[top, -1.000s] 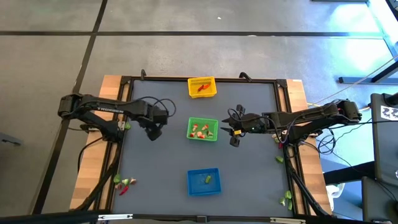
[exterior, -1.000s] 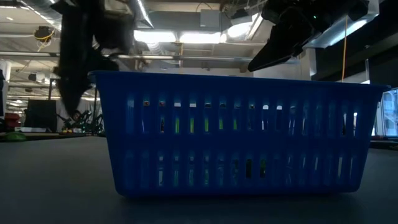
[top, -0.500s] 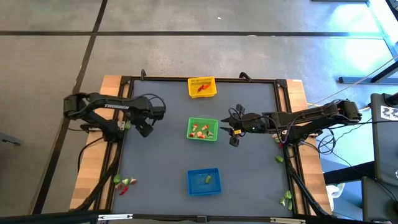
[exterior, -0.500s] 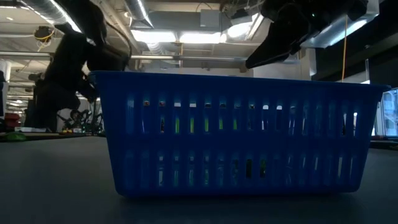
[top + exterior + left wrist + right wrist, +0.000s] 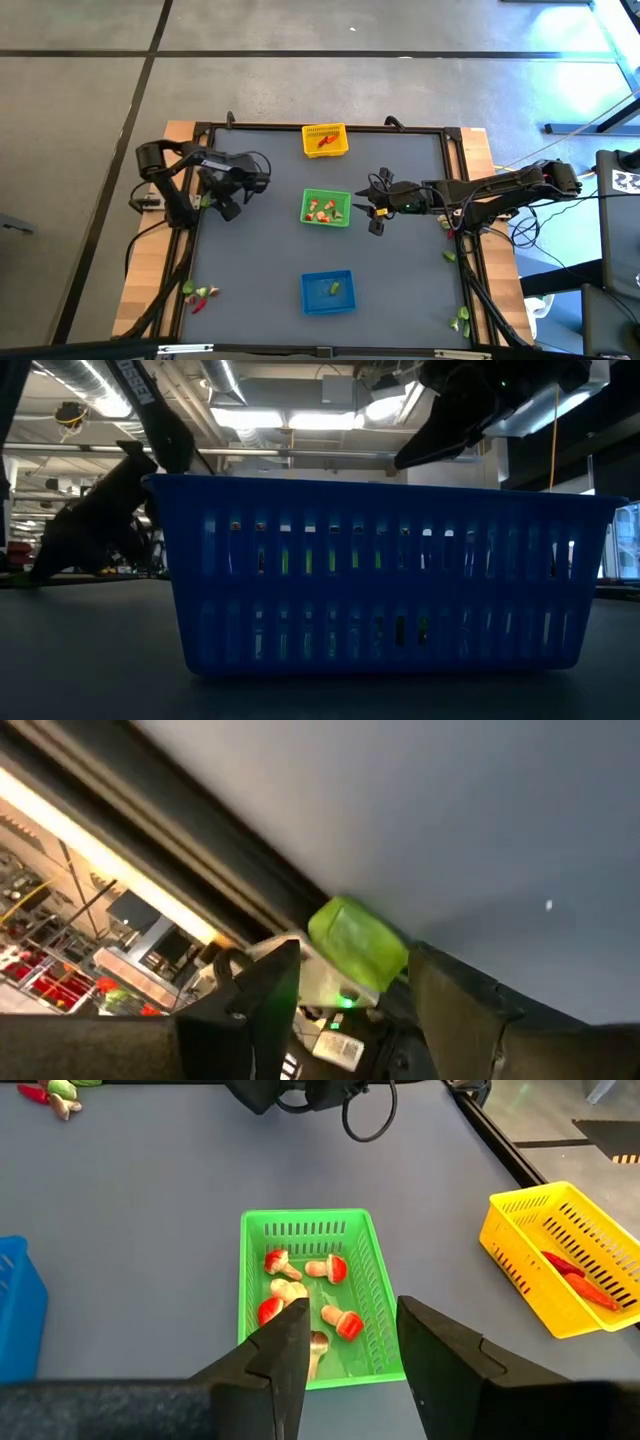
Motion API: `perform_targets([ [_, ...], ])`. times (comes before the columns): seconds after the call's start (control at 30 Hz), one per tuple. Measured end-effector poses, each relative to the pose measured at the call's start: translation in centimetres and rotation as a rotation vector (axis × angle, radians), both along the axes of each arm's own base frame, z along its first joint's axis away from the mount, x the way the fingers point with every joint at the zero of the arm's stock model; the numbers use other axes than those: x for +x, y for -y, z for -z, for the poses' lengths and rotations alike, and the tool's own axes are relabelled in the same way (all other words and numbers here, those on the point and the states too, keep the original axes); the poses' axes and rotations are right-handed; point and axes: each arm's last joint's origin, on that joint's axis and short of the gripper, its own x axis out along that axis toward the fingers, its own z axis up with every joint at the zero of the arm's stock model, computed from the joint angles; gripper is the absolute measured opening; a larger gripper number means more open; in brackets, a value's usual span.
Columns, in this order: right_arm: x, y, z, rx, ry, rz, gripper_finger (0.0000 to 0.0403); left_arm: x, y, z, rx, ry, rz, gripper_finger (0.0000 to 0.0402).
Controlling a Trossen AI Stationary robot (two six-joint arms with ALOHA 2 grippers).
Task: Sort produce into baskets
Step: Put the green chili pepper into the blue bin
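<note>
Dark worktop [image 5: 260,260] lay beneath; left gripper [image 5: 350,985], fingers spread, framed a light green piece [image 5: 357,942], seemingly light, best pinched across its middle.

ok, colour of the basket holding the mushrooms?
Green basket, clearest in the right wrist view.

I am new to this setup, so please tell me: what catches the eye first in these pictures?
Three bright baskets stand in a line down the dark table's middle: yellow basket at the far edge, green basket with red-capped mushrooms in the centre, blue basket nearest. The right gripper hangs open beside the green one.
</note>
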Motion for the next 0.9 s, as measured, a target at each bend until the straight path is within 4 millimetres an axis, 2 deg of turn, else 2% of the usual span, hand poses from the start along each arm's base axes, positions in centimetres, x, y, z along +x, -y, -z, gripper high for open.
perform_targets([
  [0.2, -0.1, 0.0, 0.1, -0.001, -0.012, 0.0, 0.0152, 0.0, -0.4, 1.0, -0.039, -0.023, 0.01, 0.0177],
  [0.4, -0.1, 0.0, 0.2, -0.003, -0.029, 0.0, 0.0152, -1.2, -0.3, 1.7, -0.072, -0.034, -0.004, 0.0127],
  [0.67, -0.1, 0.0, 0.2, -0.002, -0.029, 0.0, 0.0152, -0.9, -0.1, 1.5, -0.093, -0.025, 0.027, 0.0057],
  [0.9, -0.1, 0.0, 0.2, -0.002, -0.029, 0.0, 0.0152, 0.0, 0.5, 0.7, -0.087, -0.007, 0.086, 0.0044],
])
